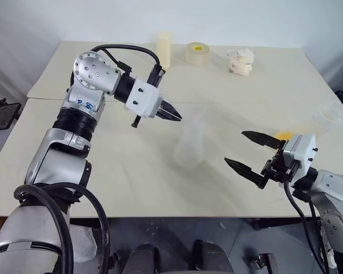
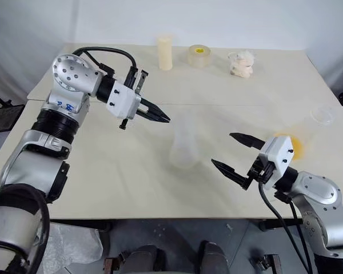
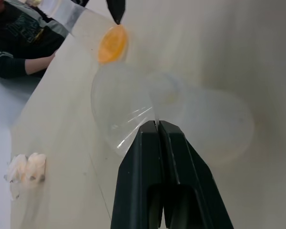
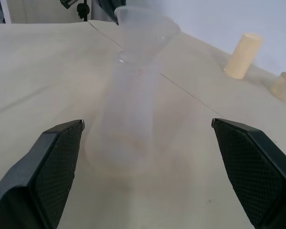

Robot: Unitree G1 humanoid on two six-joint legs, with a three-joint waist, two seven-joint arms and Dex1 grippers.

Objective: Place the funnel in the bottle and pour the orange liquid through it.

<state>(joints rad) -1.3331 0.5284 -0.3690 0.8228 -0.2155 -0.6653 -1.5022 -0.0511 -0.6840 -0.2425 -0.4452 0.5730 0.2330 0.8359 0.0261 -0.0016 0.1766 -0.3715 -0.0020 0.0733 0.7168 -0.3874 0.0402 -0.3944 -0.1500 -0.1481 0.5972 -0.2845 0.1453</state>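
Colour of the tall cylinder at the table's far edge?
Cream, opaque. The cylinder shows best in the right eye view, beside the tape roll.

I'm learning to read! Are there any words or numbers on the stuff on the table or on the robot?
None that can be read.
Left arm: a small blue mark on the silver casing, too small to read.
Tape roll: no label readable.
Cream cylinder, bottle and funnel: plain, no writing.
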